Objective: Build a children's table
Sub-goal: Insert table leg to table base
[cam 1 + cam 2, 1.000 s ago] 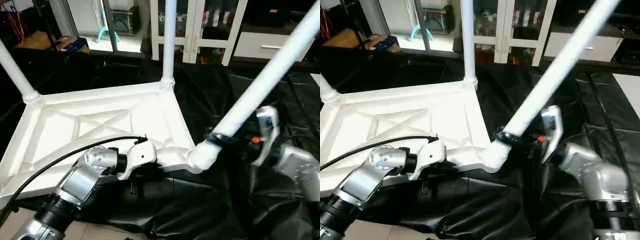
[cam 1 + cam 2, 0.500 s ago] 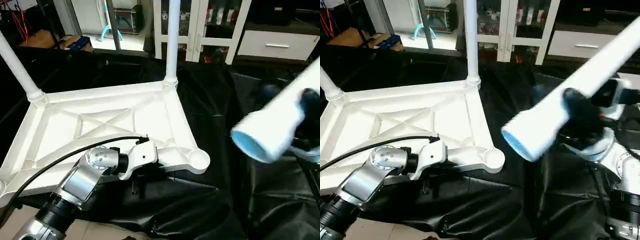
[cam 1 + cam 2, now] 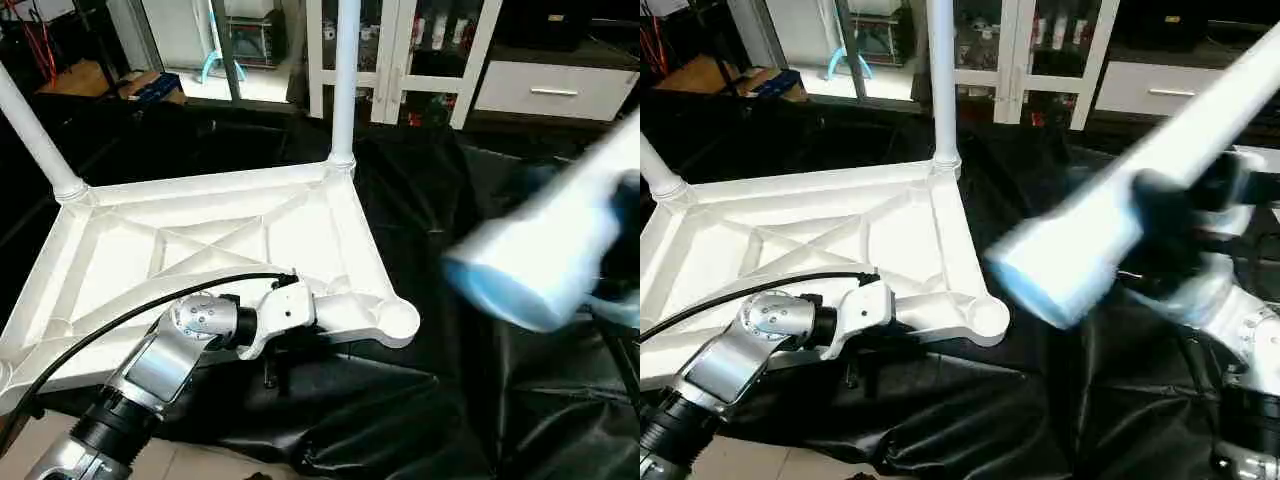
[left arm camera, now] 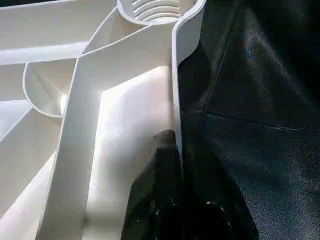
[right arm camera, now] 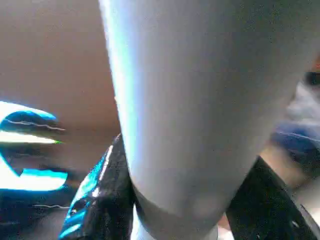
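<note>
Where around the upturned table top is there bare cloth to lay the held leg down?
Bare black cloth lies between the table top and the cabinet, and along the near edge. Crowded: the left gripper pinches the top's rim; the right gripper holds the leg.

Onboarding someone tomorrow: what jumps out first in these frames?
The loose white leg held in the right hand, slanting across the right side with its open end aimed at the near corner socket, which stands bare. Next, the upside-down table top on the black sheet, two legs upright in its far corners, the left hand clamped on its near rim.
</note>
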